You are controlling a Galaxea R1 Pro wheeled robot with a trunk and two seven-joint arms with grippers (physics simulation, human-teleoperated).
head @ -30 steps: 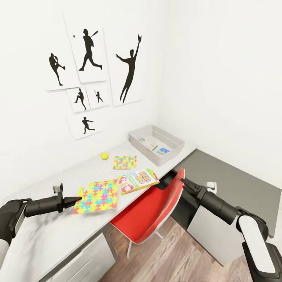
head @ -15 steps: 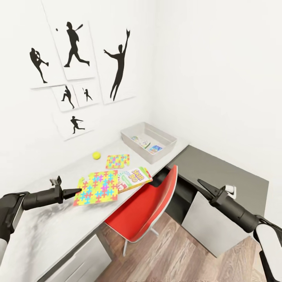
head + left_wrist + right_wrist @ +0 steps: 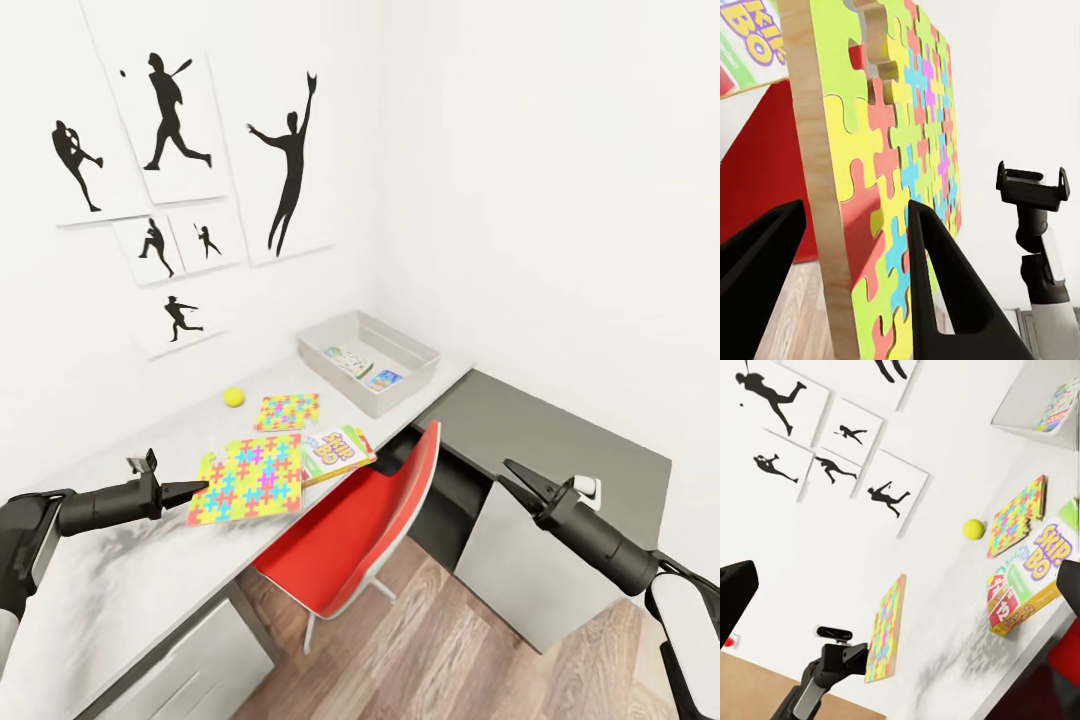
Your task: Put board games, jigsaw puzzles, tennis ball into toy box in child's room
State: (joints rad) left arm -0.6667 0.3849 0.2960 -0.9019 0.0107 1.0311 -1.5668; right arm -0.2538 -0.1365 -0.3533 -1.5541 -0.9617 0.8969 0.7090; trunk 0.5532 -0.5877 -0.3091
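Head high over table (image 3: 120, 590); wrists close; all share puzzle (image 3: 250, 478)

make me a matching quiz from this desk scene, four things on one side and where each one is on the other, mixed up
Things:
1. large pastel mosaic puzzle slab
2. small yellow-green ball
3. green, white and yellow Skip-Bo cardboard box
4. shallow light-grey plastic bin

Places:
A. far corner of the white desk
B. at the desk's front edge above the red chair
C. between the left end effector's fingers
D. near the wall

Pairs: 1-C, 2-D, 3-B, 4-A
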